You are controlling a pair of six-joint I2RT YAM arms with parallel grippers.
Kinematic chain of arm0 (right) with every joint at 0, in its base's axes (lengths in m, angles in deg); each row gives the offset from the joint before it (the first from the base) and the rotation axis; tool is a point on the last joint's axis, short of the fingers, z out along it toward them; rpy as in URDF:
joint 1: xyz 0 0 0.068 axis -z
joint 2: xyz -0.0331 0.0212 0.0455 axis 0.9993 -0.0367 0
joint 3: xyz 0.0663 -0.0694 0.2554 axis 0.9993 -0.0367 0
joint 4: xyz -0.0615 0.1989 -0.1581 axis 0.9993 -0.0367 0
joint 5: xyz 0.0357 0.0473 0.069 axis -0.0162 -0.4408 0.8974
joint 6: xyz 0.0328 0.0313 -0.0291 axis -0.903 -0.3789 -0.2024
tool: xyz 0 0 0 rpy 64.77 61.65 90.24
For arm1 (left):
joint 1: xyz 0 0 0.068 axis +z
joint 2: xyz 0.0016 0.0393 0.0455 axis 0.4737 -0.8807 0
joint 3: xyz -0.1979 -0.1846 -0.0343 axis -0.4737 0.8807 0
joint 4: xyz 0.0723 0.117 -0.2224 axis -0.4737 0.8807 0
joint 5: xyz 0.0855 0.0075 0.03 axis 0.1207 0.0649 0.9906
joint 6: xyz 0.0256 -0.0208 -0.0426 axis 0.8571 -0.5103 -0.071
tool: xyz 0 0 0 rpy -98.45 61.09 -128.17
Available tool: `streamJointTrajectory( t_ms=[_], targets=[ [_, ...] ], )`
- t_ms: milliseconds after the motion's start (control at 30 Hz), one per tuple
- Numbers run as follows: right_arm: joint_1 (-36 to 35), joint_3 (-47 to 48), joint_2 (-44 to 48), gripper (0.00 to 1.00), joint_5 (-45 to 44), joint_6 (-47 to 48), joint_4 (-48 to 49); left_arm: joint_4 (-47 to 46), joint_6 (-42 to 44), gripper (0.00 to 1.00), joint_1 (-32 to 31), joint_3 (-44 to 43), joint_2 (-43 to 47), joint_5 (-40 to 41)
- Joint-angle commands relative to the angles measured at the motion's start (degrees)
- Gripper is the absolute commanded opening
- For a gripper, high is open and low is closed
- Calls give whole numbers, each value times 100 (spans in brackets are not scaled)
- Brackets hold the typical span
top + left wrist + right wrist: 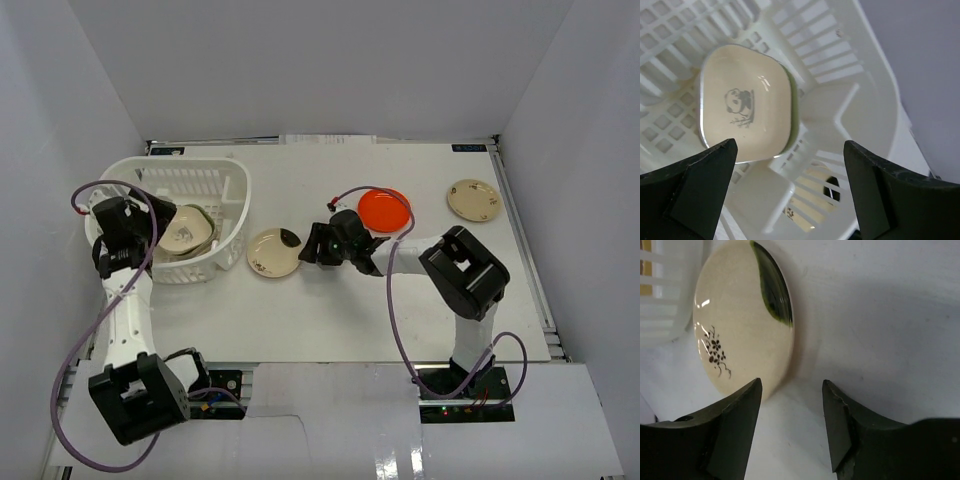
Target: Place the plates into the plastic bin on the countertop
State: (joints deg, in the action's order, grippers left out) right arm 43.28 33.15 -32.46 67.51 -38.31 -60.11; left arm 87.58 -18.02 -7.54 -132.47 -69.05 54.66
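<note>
The white plastic bin [226, 190] stands at the left of the countertop [400, 320]. A cream plate with a panda print [742, 107] lies in it on a green plate [796, 112]. My left gripper [790, 172] is open and empty above the bin's inside. A round cream plate with a green patch [272, 252] lies just right of the bin; in the right wrist view [740, 320] its near rim sits by my left finger. My right gripper [791, 405] is open at that rim. An orange-red plate [384, 208] and another cream plate [473, 199] lie further right.
White walls enclose the countertop on the left, back and right. The bin's slotted wall [665, 295] is just beyond the round cream plate. The right arm's elbow [462, 270] hangs over the right middle of the table.
</note>
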Motion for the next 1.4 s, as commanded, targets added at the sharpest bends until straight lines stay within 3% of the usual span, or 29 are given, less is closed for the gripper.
streamJointTrajectory(
  t_ms=[0,33,200,233,333,500,667,767,900,1067,1100,1133,1200,1233,1267,1300,1367],
  targets=[
    [-12,335,-490,57,-69,-944,736,-526,80,98,10,36,603,-1393],
    [-12,353,-587,50,-95,-1085,806,-535,98,98,1,19,664,-1649],
    [-12,371,-1044,35,-262,-1752,1385,-448,265,98,-297,45,1024,-2826],
    [-12,371,-1080,24,-288,-1824,1439,-413,379,98,-376,28,1034,-2951],
    [15,188,-914,8,-447,-1912,1649,-220,555,98,-762,-147,929,-3583],
    [137,-910,550,8,-1078,-1404,1782,-35,784,98,-1790,-420,709,-4173],
    [471,-1904,2457,8,-747,-771,1659,-17,881,97,-3115,-552,490,-3639],
    [630,-2291,3310,8,53,-726,1511,79,986,93,-3705,-570,253,-2980],
    [700,-2380,4096,8,378,-664,1246,237,1074,90,-4208,-596,-37,-1970],
    [718,-2213,4509,8,634,-559,1044,229,1101,86,-4648,-658,-476,-1266],
    [727,-2195,4527,8,643,-550,1035,220,1092,82,-4701,-675,-530,-1186],
    [727,-2204,4554,8,660,-550,1026,194,1083,66,-4788,-684,-574,-1168],
    [744,-2213,4537,8,652,-506,983,2,1013,47,-4815,-615,-601,-1308],
    [762,-2204,4502,8,617,-463,930,-86,900,25,-4815,-579,-574,-1343],
    [779,-2187,4484,11,591,-427,851,-235,855,19,-4815,-561,-557,-1405],
    [884,-2178,4457,27,582,-392,711,-289,828,13,-4815,-544,-522,-1405],
    [1042,-2134,4387,46,643,-225,535,-333,767,1,-4815,-526,-451,-1344]
  ],
)
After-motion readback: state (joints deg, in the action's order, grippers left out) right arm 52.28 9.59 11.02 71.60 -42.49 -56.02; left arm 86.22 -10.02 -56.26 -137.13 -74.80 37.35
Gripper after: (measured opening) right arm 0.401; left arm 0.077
